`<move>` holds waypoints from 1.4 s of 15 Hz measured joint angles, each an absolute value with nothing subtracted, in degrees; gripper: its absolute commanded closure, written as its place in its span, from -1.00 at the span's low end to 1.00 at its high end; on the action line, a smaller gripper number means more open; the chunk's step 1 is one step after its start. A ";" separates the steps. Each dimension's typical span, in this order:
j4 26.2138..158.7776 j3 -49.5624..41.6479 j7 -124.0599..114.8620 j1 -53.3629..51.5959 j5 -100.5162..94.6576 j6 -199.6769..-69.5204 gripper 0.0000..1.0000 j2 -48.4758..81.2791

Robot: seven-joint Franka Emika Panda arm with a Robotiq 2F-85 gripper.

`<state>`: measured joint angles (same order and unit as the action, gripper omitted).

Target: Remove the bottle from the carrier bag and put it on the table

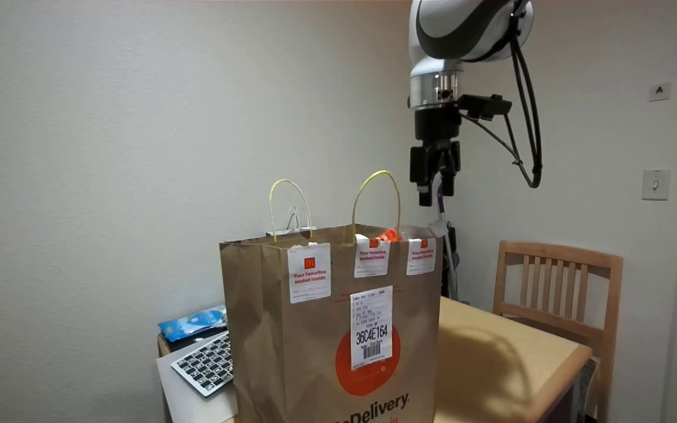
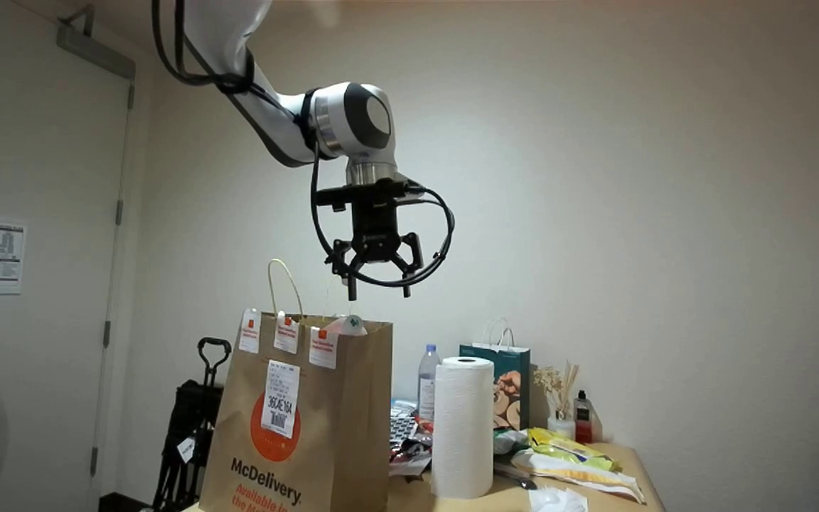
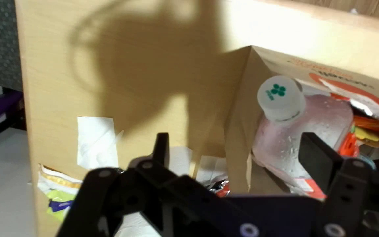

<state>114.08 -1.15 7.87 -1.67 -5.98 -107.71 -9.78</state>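
The brown paper carrier bag [image 1: 256, 329] stands upright on the tan wooden table [image 1: 491, 335], its looped handles up. It also shows in an exterior view [image 2: 360, 427] and the wrist view [image 3: 240, 105]. The clear, pinkish bottle [image 3: 321, 115] leans inside the bag's mouth, with a white cap bearing a green print and part of a red label. Its cap [image 2: 354, 325] pokes just above the rim; its lower part is hidden. My gripper [image 1: 436, 191] is open and empty above the bag's bottle end, pointing down, also seen in an exterior view [image 2: 379, 288], apart from the bottle.
A paper towel roll [image 2: 463, 427], another bottle with a blue cap [image 2: 428, 377], a green gift bag [image 2: 512, 384] and snack packets [image 2: 573, 462] stand or lie beside the bag. A keyboard [image 1: 206, 361] lies behind it. A wooden chair [image 1: 556, 288] stands past the table.
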 measured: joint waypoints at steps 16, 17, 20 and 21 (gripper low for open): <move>112.38 0.11 23.01 -3.52 -5.07 -98.69 -1.00 -7.73; 112.38 0.09 25.82 -3.60 -4.42 -99.39 -1.00 -7.49; 112.37 -0.68 29.60 -3.33 -1.31 -102.82 -1.00 -6.45; 112.37 -1.04 29.60 -3.12 -0.67 -103.66 -1.00 -6.12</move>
